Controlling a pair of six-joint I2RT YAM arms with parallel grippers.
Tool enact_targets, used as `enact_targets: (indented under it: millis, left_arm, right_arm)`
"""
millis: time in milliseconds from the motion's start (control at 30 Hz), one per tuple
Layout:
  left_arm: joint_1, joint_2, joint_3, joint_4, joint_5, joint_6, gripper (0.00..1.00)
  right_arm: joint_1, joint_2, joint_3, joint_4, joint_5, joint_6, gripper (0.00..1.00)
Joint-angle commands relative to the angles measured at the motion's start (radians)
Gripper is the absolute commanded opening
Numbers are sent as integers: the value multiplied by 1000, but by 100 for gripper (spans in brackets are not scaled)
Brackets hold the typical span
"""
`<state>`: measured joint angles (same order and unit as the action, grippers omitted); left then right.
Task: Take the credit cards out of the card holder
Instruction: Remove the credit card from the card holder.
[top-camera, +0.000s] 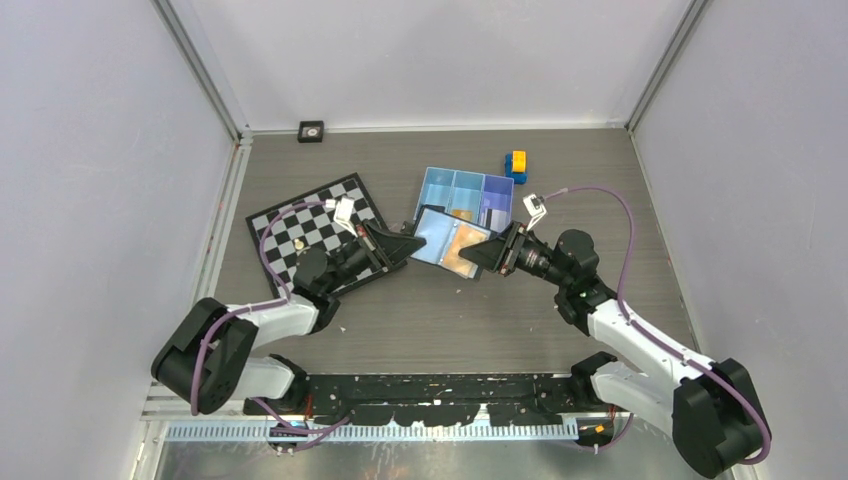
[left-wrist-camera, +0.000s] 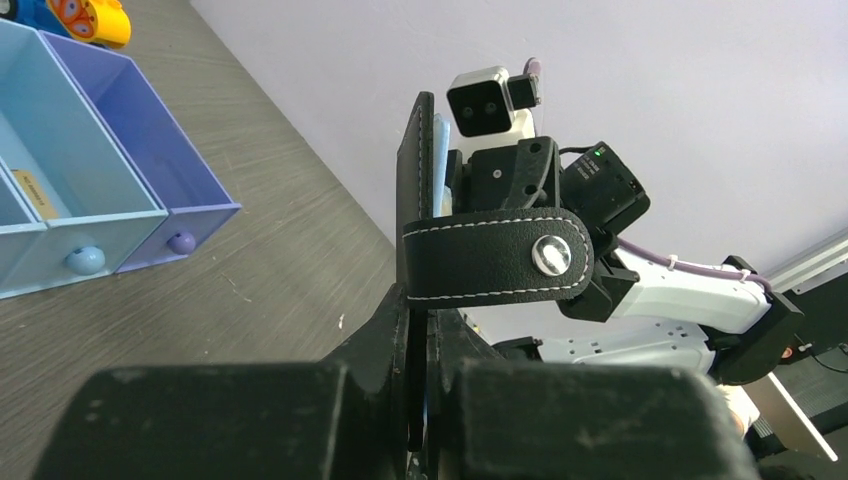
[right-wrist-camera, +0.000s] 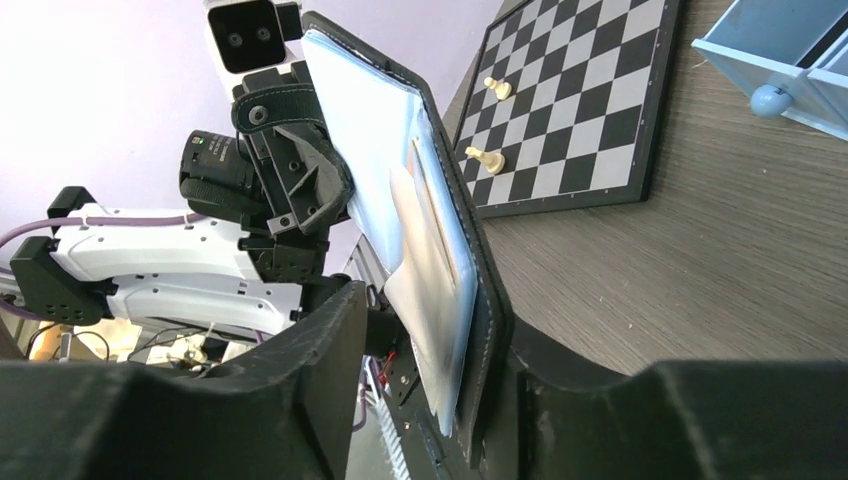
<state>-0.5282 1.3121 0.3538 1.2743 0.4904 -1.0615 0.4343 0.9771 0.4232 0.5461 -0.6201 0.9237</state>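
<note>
Two grippers at one card holder (top-camera: 435, 240), mid-table, just in front of the light-blue tray (top-camera: 465, 190) and just right of the chessboard (top-camera: 315, 232). Held open and up off the wood-grain table (top-camera: 430, 320), inner faces turned toward the overhead camera: pale bluish-silver on the left half, a gold-orange credit card (top-camera: 467, 244) lying on the right half.

Clamped at its left edge by the left gripper (top-camera: 417, 243), closed tight on the black cover. Seen edge-on from that wrist, with the stitched strap (left-wrist-camera: 490, 258) and its metal snap (left-wrist-camera: 551, 255) hanging across the front.

Flanked at its right edge by the right gripper (top-camera: 485, 254), jaws partly apart. Stands between the fingers (right-wrist-camera: 320, 360) in that wrist's view, black back against one of them, with a clear gap between the pale inner face and the other, so no firm pinch on that side. Shows, in the same view, a pale flat sheet (right-wrist-camera: 425, 280) tucked against the inner face; whether silvery card or lining, cannot tell.

Elsewhere: two pale chess pieces (right-wrist-camera: 487, 158) on the board, yellow-and-blue toy blocks (top-camera: 516, 165) just behind the tray's right end, and a small black square object (top-camera: 311, 131) at the foot of the back wall.
</note>
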Motion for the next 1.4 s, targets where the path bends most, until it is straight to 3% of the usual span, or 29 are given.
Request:
enact_targets:
  millis: [0,100,200,467,567,900,1367]
  left_arm:
    - [14,-54,-27,44,-28,14,0]
    - [24,-96,-53,27,-72,22,0]
    - [31,-126,-68,14,-94,25,0]
    - [31,-128,-66,8,-86,17,0]
    - [32,-101,-64,50,-77,1,0]
    - [31,17,-16,154,32,-62,0]
    - [20,36,12,157,69,-68,0]
  right_arm:
    - [-2,-38,22,-21,40,-27,50]
    - [0,-65,24,-69,75,-50,56]
    - [-1,-98,31,-138,120,-82,55]
    - [-1,-76,41,-124,88,-79,17]
    - [0,-61,43,-108,73,-72,10]
    - [0,-27,59,-135,72,-77,13]
    - [0,23,86,-184,80,-86,21]
